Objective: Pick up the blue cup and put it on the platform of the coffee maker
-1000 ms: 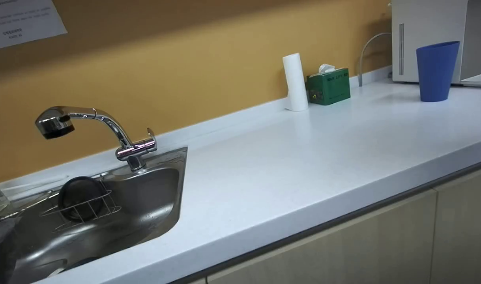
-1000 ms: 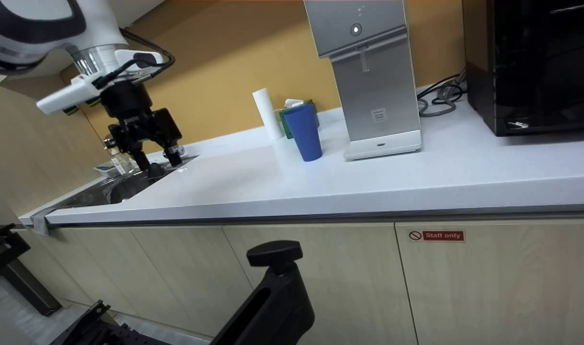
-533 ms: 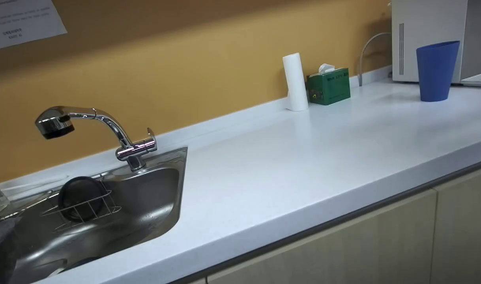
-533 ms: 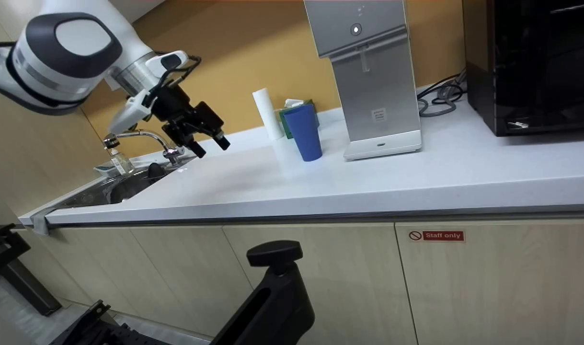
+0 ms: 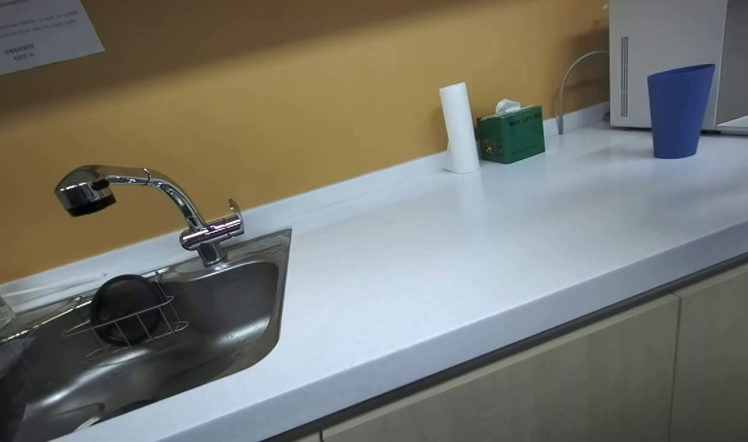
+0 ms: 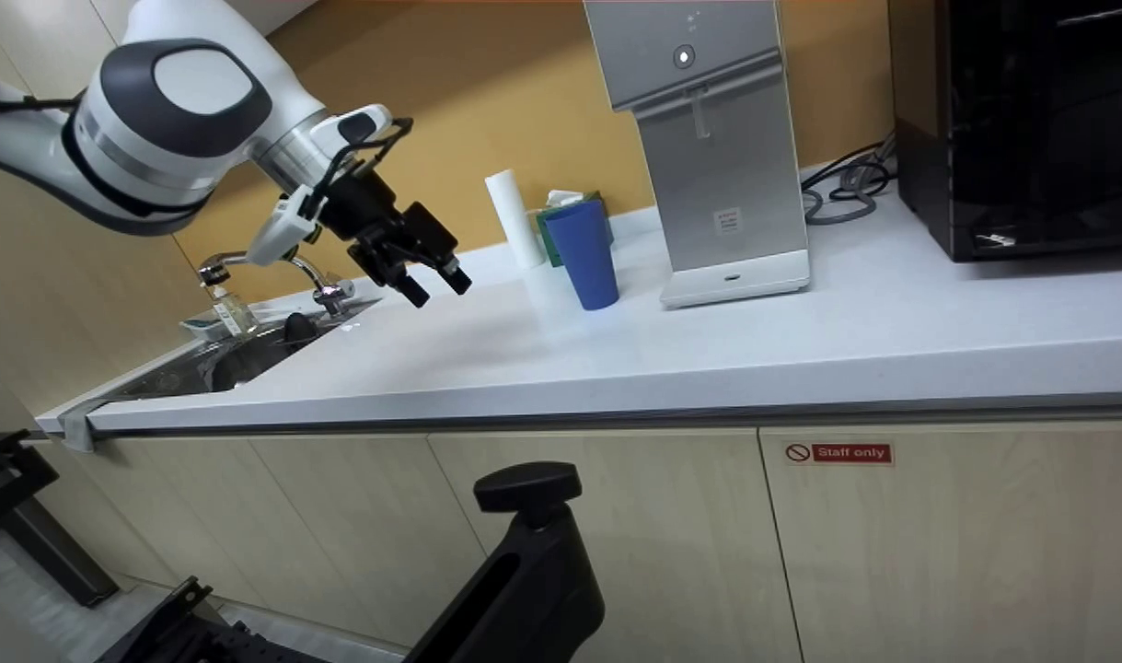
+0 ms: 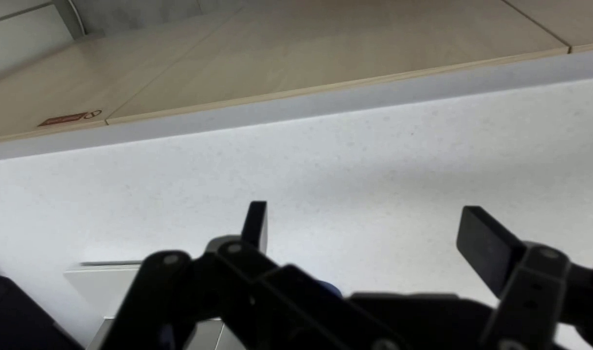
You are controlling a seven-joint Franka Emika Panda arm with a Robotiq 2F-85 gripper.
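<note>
The blue cup [image 5: 680,113] stands upright on the white counter in both exterior views [image 6: 583,256]. It stands in front of the tall silver machine, the coffee maker [image 6: 726,175], to the side of its white platform [image 6: 740,279]. My gripper [image 6: 438,287] is tilted above the counter, between the sink and the cup, apart from the cup. In the wrist view its fingers are wide apart with nothing between them [image 7: 364,221]. There, only a small blue edge of the cup [image 7: 331,288] shows behind the gripper; the rest is hidden. The platform [image 7: 104,284] shows at the lower left.
A white paper roll [image 5: 461,132] and a green tissue box [image 5: 515,135] stand by the wall behind the cup. A sink [image 5: 226,307] with a tap [image 5: 177,196] lies at one end. A black appliance [image 6: 1039,138] stands beyond the coffee maker. The counter's front edge [image 6: 616,391] is near.
My arm has swung rightward in an exterior view, away from the sink and closer to the cup. The gripper has tilted from pointing down to slanting toward the cup. The cup has not moved.
</note>
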